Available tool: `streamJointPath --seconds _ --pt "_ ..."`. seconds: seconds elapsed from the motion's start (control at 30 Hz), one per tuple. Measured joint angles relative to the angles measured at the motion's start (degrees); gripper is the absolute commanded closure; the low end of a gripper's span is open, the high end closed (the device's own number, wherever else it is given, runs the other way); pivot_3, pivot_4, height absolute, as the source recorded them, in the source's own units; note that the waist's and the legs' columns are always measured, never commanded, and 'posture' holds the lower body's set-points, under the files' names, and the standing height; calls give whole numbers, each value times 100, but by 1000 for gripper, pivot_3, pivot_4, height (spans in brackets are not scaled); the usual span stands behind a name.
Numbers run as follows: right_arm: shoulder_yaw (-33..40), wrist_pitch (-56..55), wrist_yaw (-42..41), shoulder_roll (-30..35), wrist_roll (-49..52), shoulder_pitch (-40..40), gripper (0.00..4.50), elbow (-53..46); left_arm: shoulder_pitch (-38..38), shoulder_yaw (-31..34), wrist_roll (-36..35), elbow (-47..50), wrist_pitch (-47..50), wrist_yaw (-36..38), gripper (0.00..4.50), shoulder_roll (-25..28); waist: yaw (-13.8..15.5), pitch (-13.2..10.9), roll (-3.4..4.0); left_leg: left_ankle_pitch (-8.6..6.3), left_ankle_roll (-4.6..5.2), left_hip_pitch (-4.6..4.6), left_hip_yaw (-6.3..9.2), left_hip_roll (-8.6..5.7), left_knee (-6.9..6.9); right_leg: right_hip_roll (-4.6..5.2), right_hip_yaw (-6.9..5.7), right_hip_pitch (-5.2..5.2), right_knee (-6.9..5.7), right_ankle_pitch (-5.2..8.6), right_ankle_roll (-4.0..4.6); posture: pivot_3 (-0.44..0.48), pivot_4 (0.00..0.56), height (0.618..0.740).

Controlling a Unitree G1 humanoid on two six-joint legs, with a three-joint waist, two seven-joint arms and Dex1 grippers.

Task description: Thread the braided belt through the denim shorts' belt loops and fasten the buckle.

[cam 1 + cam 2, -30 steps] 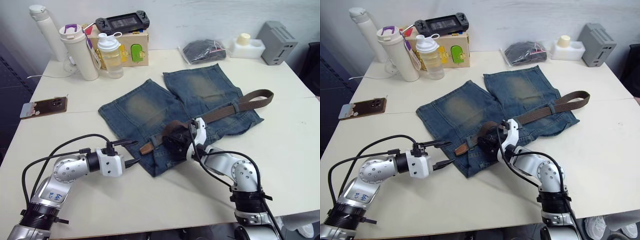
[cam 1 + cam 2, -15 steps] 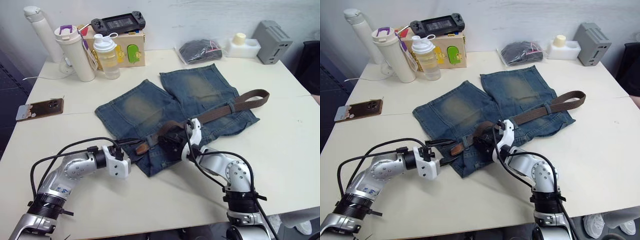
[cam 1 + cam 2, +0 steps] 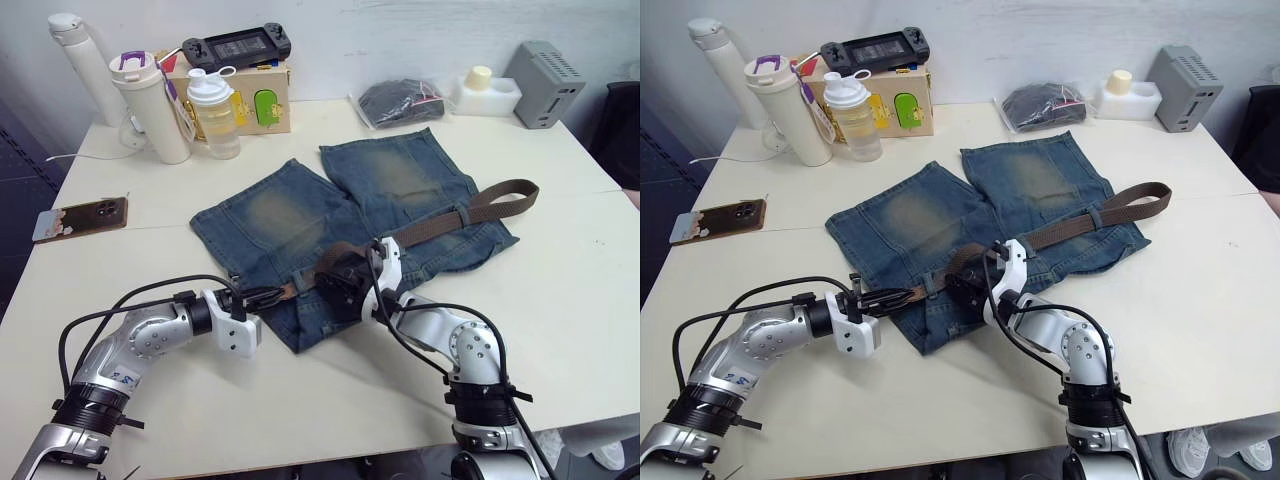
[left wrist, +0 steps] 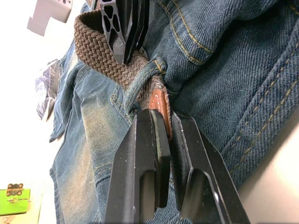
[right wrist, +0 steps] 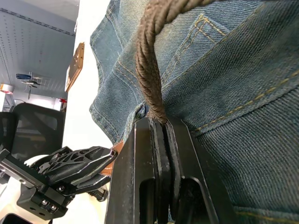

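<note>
The shorts (image 3: 350, 215) are spread flat mid-table (image 3: 560, 300), waistband toward the robot, and the belt (image 3: 470, 208) is laid along that waistband, its far end looped past the shorts' right edge. At the waistband's middle the belt is clamped by the right gripper (image 5: 161, 135). Just left of it, beside a belt loop (image 4: 140, 81), the belt's tan leather tip (image 4: 161, 105) is pinched by the left gripper (image 4: 163, 126).

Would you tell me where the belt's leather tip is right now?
The leather tip is pinched in the left gripper, just past a belt loop on the denim shorts.
</note>
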State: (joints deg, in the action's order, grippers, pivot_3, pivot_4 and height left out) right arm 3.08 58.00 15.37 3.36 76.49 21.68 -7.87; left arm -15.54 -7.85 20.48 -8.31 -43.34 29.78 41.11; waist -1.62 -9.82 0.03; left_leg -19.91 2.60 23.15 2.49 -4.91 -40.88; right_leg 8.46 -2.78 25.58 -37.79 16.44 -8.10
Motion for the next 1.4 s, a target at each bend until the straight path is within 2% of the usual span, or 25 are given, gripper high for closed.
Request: streamJointPath --seconds 0.17,0.23,0.33,0.43,0.5,0.53,0.63,0.67,0.7,0.93,1.1,1.23,1.37,1.4 --pt "187 13 -2 193 331 -31 979 -449 0 0 26 7 4 -59 4500 25 19 -4 8 -1 2 4 2 -7 -4 5 0 1 0 0 0 0 150 682" --pt "172 185 -200 790 329 2 34 -878 7 -1 26 19 11 -71 4500 28 25 -7 12 -3 8 7 1 -16 -5 10 1 1 2 0 0 0 150 682" --pt "162 450 -670 1880 99 5 34 -1609 42 1 24 43 14 -87 4500 59 76 -7 11 -6 14 10 2 -17 -8 12 1 -3 14 0 -1 0 150 682" --pt "-68 458 -1115 2671 -526 -109 1026 -2122 52 1 24 65 16 -89 4500 65 107 -7 10 -5 12 10 -8 -11 -7 12 0 -5 24 1 -2 0 150 682" --pt "-380 398 -1383 3138 -1221 -240 1871 -2247 72 1 22 69 12 -96 4500 65 143 -7 10 -5 12 10 -12 -8 -8 12 -2 -7 30 1 -2 0 150 682" --pt "-611 321 -1513 3326 -1655 -294 2546 -2252 83 2 20 73 10 -109 4500 69 155 -7 9 -5 12 11 -14 -8 -9 13 -2 -8 37 1 -2 0 150 682" --pt "-1017 142 -1685 3371 -2399 -367 3674 -2194 175 16 13 93 -84 -178 4500 160 150 -7 9 -4 11 10 -16 -6 -8 13 -2 -9 38 1 -2 0 150 682" --pt "-1129 79 -1715 3367 -2597 -397 4214 -2142 236 33 3 105 -144 -197 4500 231 146 -7 9 -4 10 10 -17 -4 -7 12 -3 -9 38 1 -2 0 150 682" --pt "-1205 14 -1754 3338 -2791 -426 4469 -2093 310 72 -15 106 -217 -213 4500 308 146 -7 9 -4 10 10 -17 -5 -6 12 -3 -9 38 1 -2 0 150 682" --pt "-1203 -24 -1934 3016 -3328 -506 4469 -2093 1079 573 -307 -447 -1122 -286 4500 1415 147 -1 -1 -5 5 6 -18 7 -7 4 -9 -17 75 1 -2 0 150 682" --pt "-1151 90 -2032 2796 -3508 -501 4469 -2093 1597 977 -308 -1914 -2425 -520 4500 2530 121 6 -13 -7 0 3 -27 18 -1 -1 -17 -13 76 3 1 0 150 682" --pt "-1139 161 -2129 2689 -3692 -478 4469 -2084 1581 1132 308 -3303 -3148 -1074 4500 3148 140 10 -19 -10 7 -4 -46 17 -1 1 -23 -14 72 3 1 0 150 682" --pt "-1131 221 -2218 2534 -3841 -447 4469 -2056 1403 1080 908 -3895 -3393 -1694 4500 3293 132 16 -29 -13 9 -11 -67 22 1 2 -27 -8 36 3 1 0 150 682" --pt "-1132 228 -2253 2497 -3889 -441 4491 -2047 1359 1021 1020 -3986 -3435 -1847 4067 3319 131 17 -30 -17 8 -18 -77 25 2 3 -31 -8 33 3 1 0 150 682"
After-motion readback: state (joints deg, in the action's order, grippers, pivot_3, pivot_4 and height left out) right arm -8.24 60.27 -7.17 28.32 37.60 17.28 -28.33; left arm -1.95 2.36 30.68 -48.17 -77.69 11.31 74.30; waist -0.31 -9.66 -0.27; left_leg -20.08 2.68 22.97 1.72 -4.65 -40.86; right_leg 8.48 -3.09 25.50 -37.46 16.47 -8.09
